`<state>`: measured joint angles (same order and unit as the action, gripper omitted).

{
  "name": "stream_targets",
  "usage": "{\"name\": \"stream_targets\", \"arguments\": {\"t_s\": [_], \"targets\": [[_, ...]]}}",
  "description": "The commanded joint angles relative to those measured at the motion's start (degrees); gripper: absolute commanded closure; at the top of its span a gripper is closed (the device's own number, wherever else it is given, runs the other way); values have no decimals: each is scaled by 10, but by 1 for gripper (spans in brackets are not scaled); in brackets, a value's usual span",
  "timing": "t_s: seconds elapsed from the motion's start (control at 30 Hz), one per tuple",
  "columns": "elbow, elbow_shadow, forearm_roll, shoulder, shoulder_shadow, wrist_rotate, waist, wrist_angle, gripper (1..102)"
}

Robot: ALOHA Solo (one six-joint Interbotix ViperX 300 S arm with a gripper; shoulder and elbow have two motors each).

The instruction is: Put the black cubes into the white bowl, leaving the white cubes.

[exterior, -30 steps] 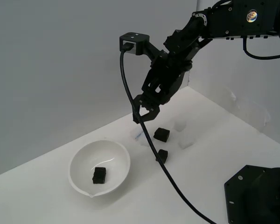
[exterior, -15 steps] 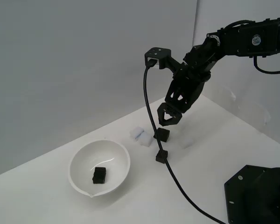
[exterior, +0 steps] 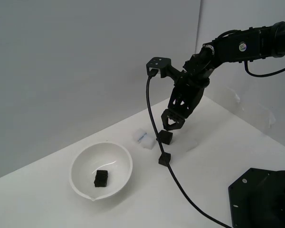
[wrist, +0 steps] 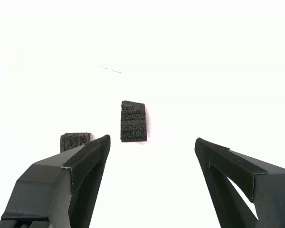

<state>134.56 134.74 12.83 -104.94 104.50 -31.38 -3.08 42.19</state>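
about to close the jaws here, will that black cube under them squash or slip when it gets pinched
The black cube has a porous, banded, foam-like face, so it probably gives slightly under pressure. That matte, rough surface should grip rather than slip. Its flat sides make rolling unlikely, and it looks light, so a nudge from the open gripper could shift it.

One cube (exterior: 101,178) in bowl (exterior: 80,164); two cubes (exterior: 165,137) at exterior view's right.

Bright light is washing out the white things.
The wrist view is glaring so much that the table (wrist: 218,71) is looking blank white. In the exterior view, soft shadows are lying inside the white bowl (exterior: 80,164).
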Motion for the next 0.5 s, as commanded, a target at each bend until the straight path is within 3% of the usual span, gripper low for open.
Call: {"name": "stream_targets", "arguments": {"t_s": [0.0, 0.17, 0.47], "targets": [[0, -4, 22, -3, 7, -12, -3, -1, 3], [0, -4, 42, 24, -19, -22, -3, -7, 3], [1, -4, 49, 55, -52, -24, -10, -24, 3]]}}
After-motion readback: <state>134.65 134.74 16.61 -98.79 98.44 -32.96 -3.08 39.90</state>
